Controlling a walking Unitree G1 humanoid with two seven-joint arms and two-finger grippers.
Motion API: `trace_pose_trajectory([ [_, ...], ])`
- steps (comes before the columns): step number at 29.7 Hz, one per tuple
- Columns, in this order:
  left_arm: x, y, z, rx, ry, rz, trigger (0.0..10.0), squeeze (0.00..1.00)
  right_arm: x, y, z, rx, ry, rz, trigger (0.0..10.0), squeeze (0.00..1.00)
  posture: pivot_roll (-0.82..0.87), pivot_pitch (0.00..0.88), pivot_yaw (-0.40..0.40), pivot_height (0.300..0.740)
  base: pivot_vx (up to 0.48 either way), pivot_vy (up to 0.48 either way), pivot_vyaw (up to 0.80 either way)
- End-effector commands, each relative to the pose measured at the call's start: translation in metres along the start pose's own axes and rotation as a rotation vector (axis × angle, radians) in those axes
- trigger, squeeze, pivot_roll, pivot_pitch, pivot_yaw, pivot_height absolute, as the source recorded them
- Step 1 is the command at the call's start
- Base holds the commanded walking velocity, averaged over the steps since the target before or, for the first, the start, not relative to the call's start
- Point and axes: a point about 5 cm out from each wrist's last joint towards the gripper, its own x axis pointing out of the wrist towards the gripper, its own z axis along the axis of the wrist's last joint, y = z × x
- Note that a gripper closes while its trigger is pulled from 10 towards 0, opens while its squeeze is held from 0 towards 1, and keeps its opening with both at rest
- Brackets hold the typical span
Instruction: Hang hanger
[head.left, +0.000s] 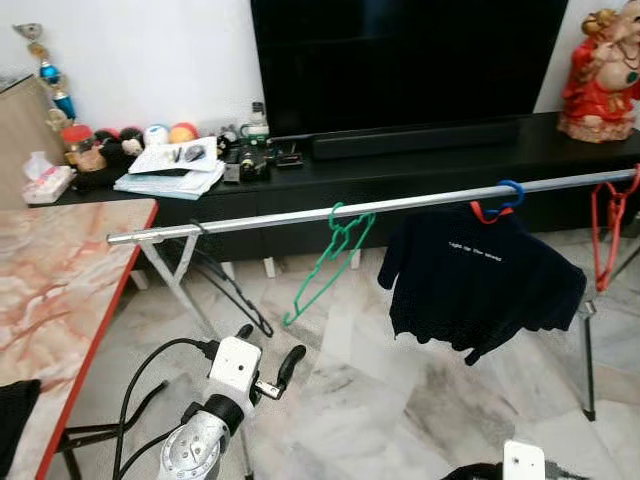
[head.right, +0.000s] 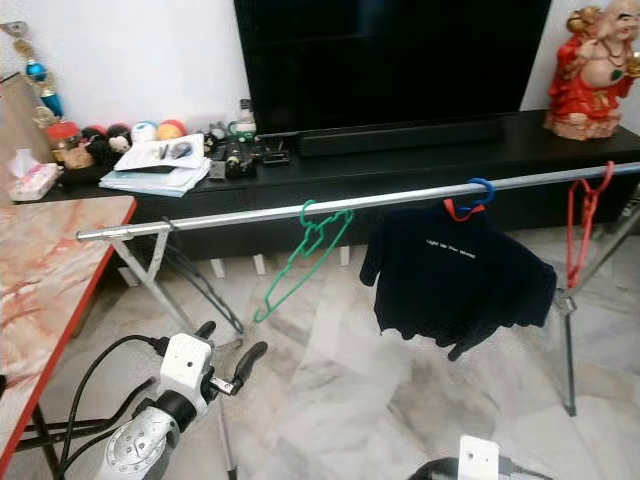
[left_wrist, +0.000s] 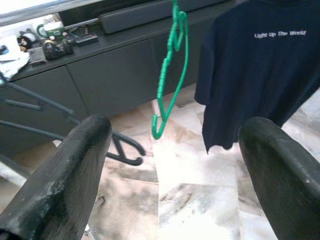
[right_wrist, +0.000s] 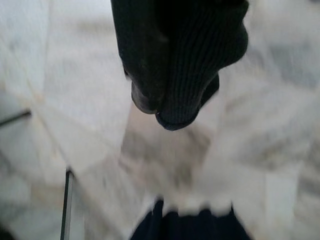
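A silver clothes rail (head.left: 260, 218) runs across in front of me. A green hanger (head.left: 335, 255) hangs tilted from its middle by the hook, empty. My left gripper (head.left: 268, 345) stands open below and left of it, well apart; in the left wrist view the green hanger (left_wrist: 170, 75) shows beyond the spread fingers (left_wrist: 65, 170). Further right on the rail hangs a dark T-shirt (head.left: 480, 280) on a red and blue hanger. My right gripper (right_wrist: 165, 107) points down over the floor, its fingers closed with dark ribbed cloth between them.
A bare red hanger (head.left: 610, 230) hangs at the rail's right end. A marble-topped table (head.left: 60, 290) with a red edge stands at my left. Behind the rail are a black TV cabinet (head.left: 400, 165) with clutter and a red statue (head.left: 605, 70). A black hanger (head.left: 235, 295) hangs from the rail by the rail's left leg.
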Motion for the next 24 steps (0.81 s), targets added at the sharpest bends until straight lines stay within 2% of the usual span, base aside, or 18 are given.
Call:
trace_pose_trajectory([
  [1,0.0,0.004,0.002,-0.014,0.0,0.01,10.0,0.0,0.004,-0.001,0.018,0.028,-0.085,-0.01,10.0,0.0,0.09,0.0,0.068,0.74,0.0,0.0,0.0],
  [6,0.003,0.005,0.005,-0.061,-0.019,0.036,10.0,0.0,0.005,0.004,0.035,0.041,-0.184,0.014,10.0,0.0,0.08,0.0,0.067,0.74,0.0,0.0,0.0],
  [13,0.001,0.011,0.006,-0.122,-0.032,0.076,10.0,0.0,0.003,0.008,0.041,0.048,-0.246,0.027,10.0,0.0,0.07,0.0,0.053,0.74,0.0,0.0,0.0],
  [15,-0.002,0.016,0.002,-0.111,-0.017,0.094,10.0,0.0,0.002,0.004,0.046,0.041,-0.288,0.024,10.0,0.0,0.07,0.0,0.043,0.74,0.0,0.0,0.0],
  [20,-0.006,0.023,0.0,-0.132,-0.012,0.15,10.0,0.0,0.001,-0.008,0.046,0.03,-0.313,-0.004,10.0,0.0,0.06,0.0,0.035,0.74,0.0,0.0,0.0],
  [21,-0.007,0.023,-0.001,-0.139,-0.012,0.161,10.0,0.0,0.001,-0.012,0.046,0.044,-0.314,-0.021,10.0,0.0,0.06,0.0,0.034,0.74,0.0,0.0,0.0],
  [22,-0.007,0.022,-0.001,-0.144,-0.01,0.162,10.0,0.0,0.001,-0.016,0.046,0.118,-0.31,-0.047,10.0,0.0,0.06,0.0,0.032,0.74,0.0,0.0,0.0],
  [24,-0.007,0.021,-0.001,-0.153,-0.012,0.164,10.0,0.0,-0.001,-0.018,0.049,0.184,-0.336,-0.058,10.0,0.0,0.07,0.0,0.032,0.74,0.0,0.0,0.0],
])
